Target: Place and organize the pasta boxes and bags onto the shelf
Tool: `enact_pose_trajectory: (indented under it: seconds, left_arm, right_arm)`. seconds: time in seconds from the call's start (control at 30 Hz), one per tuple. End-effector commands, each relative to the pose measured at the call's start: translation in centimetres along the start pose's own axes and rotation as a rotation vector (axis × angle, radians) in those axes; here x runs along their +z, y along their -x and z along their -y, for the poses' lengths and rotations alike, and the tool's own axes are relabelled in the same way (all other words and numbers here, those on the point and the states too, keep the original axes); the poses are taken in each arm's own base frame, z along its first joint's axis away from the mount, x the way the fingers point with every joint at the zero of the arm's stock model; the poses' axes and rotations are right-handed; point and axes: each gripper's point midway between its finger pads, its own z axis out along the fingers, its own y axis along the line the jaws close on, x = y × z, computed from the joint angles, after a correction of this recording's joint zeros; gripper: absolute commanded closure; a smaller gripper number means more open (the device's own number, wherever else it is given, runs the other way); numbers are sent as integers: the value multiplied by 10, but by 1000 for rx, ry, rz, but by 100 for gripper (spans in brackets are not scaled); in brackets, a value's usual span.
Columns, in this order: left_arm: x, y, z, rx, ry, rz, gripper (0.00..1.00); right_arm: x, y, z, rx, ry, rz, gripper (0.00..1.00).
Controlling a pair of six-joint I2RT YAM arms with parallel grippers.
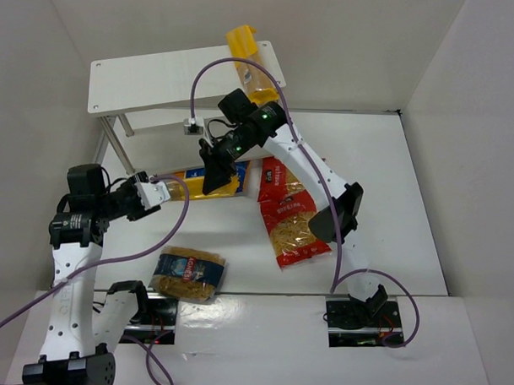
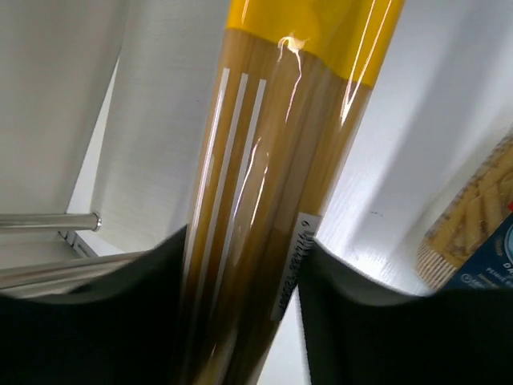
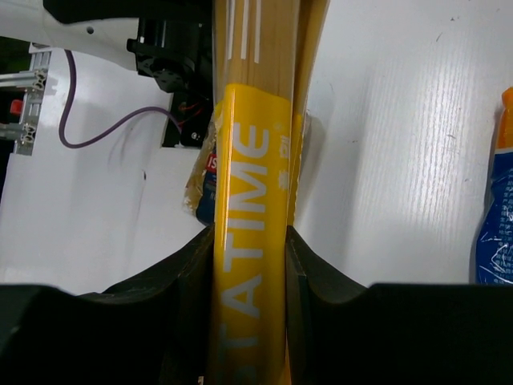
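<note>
Left fingers [image 2: 96, 321] and right fingers [image 3: 361, 329] both clamp one spaghetti pack [image 2: 264, 160]; we log its axis left-right, shelf [image 1: 160, 75] on the far side.

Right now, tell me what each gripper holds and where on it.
Both hold the same spaghetti pack: the left gripper across its clear window section, the right gripper across its yellow printed section.
</note>
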Motion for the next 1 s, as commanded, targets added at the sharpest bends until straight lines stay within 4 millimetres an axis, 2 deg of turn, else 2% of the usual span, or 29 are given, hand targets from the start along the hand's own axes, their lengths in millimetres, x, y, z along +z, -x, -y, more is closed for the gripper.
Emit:
enact_pose_trajectory:
  seconds: [0.0, 0.03, 0.07, 0.13, 0.17, 0.3, 0.43, 0.47, 0.53, 0.57, 0.6, 0.63, 0.67, 0.87, 0.97]
  left_arm:
    - [3, 7, -4, 63, 3, 39, 54]
    - [5, 5, -4, 46, -4, 36, 80]
    - [4, 4, -4, 35, 0, 26, 100]
    - [2, 10, -10, -17, 26, 40, 100]
    - [-3, 18, -16, -11, 53, 54, 100]
    - [-12, 28, -39, -118, 137, 42, 100]
    - [-15, 37, -42, -185, 138, 68, 100]
    - [-17, 43, -41, -196, 145, 88, 100]
    - [-20, 48, -40, -214, 158, 114, 100]
    - [-20, 49, -39, -238, 157, 116, 100]
    - [-20, 50, -38, -248, 149, 125, 100]
    - [-19, 51, -37, -257, 148, 126, 100]
    - [-19, 51, -37, -257, 148, 126, 100]
    - [-22, 52, -34, -261, 154, 131, 100]
    - [-20, 49, -32, -267, 148, 127, 100]
  right_arm:
    - [-7, 43, -50, -131, 140, 125, 100]
    - [-7, 43, -50, -131, 140, 125, 100]
    - [-4, 43, -54, -135, 148, 122, 100]
    - [-4, 43, -54, -135, 148, 122, 100]
    - [-4, 42, -52, -135, 140, 118, 100]
    - [2, 41, -54, -131, 124, 98, 100]
    - [4, 42, -52, -122, 96, 90, 100]
    - [4, 42, -52, -122, 96, 90, 92]
    - [6, 42, -53, -123, 79, 83, 67]
    - [7, 39, -49, -104, 66, 71, 29]
    - [7, 38, -48, -104, 57, 67, 14]
    - [6, 38, -49, -91, 48, 63, 5]
    - [6, 39, -46, -98, 37, 65, 1]
    - [6, 38, -42, -84, 13, 62, 1]
    - [6, 38, -34, -57, -39, 54, 1]
